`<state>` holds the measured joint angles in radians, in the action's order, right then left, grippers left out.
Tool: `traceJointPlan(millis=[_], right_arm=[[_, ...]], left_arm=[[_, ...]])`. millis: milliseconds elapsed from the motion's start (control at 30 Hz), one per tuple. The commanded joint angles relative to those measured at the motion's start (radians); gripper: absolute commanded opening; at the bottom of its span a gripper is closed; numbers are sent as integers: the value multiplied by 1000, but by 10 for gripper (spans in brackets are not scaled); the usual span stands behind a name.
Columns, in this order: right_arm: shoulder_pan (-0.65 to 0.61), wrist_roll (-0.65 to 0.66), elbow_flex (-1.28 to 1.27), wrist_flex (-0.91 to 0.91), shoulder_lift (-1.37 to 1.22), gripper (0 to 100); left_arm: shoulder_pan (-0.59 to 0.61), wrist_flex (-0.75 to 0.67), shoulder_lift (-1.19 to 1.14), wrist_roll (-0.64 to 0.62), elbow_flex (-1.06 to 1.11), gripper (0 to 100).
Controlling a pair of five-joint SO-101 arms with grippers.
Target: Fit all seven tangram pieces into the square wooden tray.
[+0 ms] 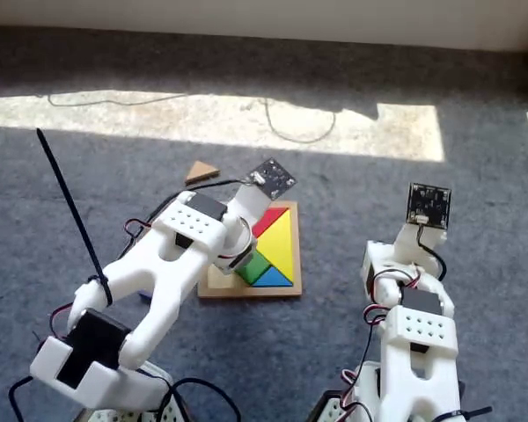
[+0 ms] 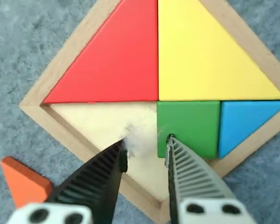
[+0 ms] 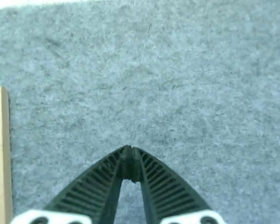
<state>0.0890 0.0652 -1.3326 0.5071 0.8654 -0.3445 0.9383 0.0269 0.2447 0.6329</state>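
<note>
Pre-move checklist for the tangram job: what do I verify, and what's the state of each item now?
1. ok: left end effector is open and empty, over the bare floor of the tray.
2. ok: red triangle, yellow triangle, green square and blue triangle sit inside the rim.
3. not ok: orange piece lies outside on the carpet.
4. not ok: tan triangle lies apart from the tray.
5. ok: right end effector is shut, off the tray.
6. cannot tell: where the last piece is.
</note>
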Motion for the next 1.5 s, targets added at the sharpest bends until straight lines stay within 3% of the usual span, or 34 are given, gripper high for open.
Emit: traceJointPlan(millis=[0, 300, 533, 633, 700, 867, 1067, 1267, 1467], right_arm=[[5, -6, 1, -22, 19, 6], [5, -6, 1, -22, 19, 6], [5, -6, 1, -22, 19, 6], [5, -6, 1, -22, 19, 6], [5, -6, 1, -22, 19, 6], [5, -6, 1, -22, 19, 6], [5, -6, 1, -22, 19, 6], [5, -6, 1, -22, 19, 6], [5, -6, 1, -24, 19, 6]], left_arm=[[-22, -6, -45, 5, -53, 145], [-90, 186, -36, -63, -223, 145], [74, 361, 122, -57, -340, 156], [185, 393, 213, -17, -335, 267], [268, 399, 254, 5, -332, 319], [430, 396, 259, 152, -331, 306], [544, 394, 131, 201, -338, 306], [535, 265, -30, 193, -412, 305], [460, 232, -173, 83, -613, 305]])
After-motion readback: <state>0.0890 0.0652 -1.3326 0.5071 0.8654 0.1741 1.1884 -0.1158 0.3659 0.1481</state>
